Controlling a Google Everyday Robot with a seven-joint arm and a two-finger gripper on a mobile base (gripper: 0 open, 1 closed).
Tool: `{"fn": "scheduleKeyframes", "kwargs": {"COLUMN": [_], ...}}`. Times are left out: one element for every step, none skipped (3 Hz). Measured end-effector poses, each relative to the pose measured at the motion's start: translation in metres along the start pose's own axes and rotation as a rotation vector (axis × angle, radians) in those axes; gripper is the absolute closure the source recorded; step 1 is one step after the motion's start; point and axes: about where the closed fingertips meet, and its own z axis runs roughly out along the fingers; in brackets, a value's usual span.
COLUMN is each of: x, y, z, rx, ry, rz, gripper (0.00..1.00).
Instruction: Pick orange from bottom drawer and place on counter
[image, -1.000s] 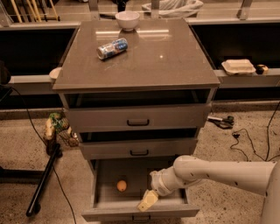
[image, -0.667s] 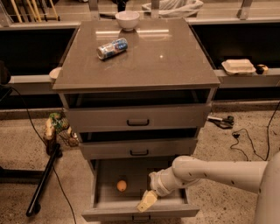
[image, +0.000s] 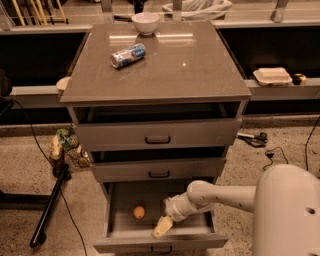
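Your gripper (image: 161, 228), opening not discernible, hung in the drawer (image: 120, 221) near the orange (image: 139, 212), apart, arm angled downward

Bottom drawer (image: 125, 244): lowest and deepest of three, grey, pulled out and open, small dark handle on the front panel.
Orange (image: 139, 212): small, round, orange-yellow; resting on the drawer floor, left of centre, apart from the walls.
Counter (image: 170, 70): flat, glossy grey-brown cabinet top, above all three drawers.
Gripper (image: 162, 227): inside the open drawer, right of the orange, near but not touching, close to the front wall.
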Motion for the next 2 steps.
{"fn": "scheduleKeyframes", "kwargs": {"x": [0.0053, 0.0053], "y": [-0.0322, -0.0322], "z": [0.041, 0.0411], "rx": [0.019, 0.019], "ry": [-0.061, -0.062], "rz": [-0.01, -0.011], "gripper": [0.0, 0.0]}}
